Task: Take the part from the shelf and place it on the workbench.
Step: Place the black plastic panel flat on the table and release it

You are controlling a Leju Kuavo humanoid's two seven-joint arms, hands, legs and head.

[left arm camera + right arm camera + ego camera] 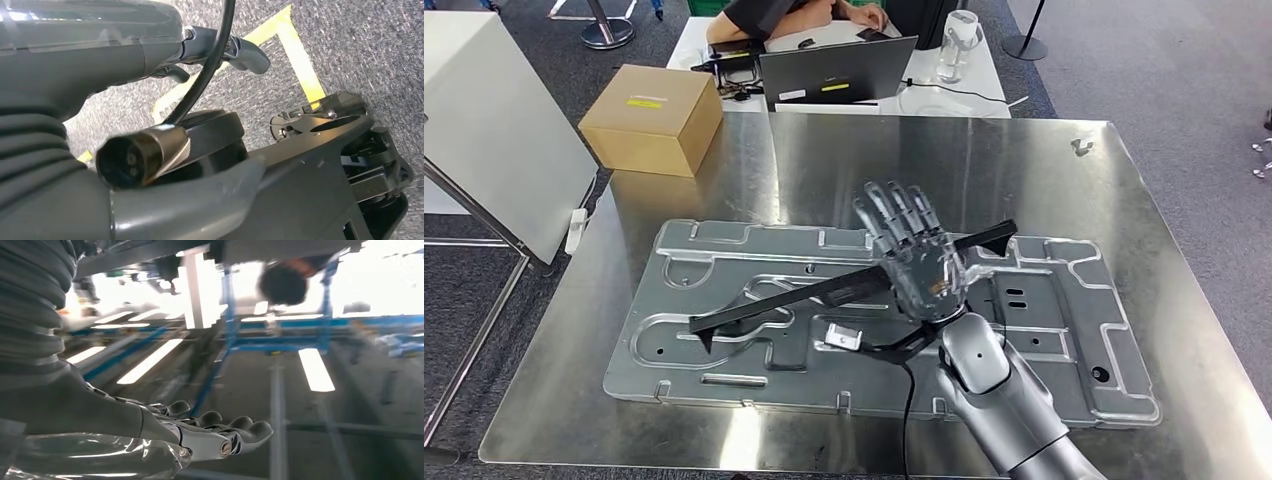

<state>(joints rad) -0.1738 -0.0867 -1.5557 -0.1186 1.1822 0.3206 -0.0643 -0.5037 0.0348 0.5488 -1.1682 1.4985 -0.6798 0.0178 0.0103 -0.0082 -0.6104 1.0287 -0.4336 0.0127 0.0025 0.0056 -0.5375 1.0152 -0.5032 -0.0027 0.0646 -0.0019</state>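
Observation:
A long black strip part (804,297) lies slantwise across a big stamped metal plate (1064,330) on the steel workbench (984,170). My right hand (914,255) is raised over the strip's middle with fingers spread and straight, and I cannot see it gripping the strip. In the right wrist view the right hand (200,435) holds nothing, its fingers stretched out side by side. My left hand (150,50) hangs over grey carpet with yellow tape, and nothing is in its fingers (245,52).
A cardboard box (652,118) stands on the workbench's far left corner. Behind the bench a white table carries a laptop (836,72) and a clear jug (957,42), with a person (794,15) leaning over it. A white panel on a frame (484,120) stands at the left.

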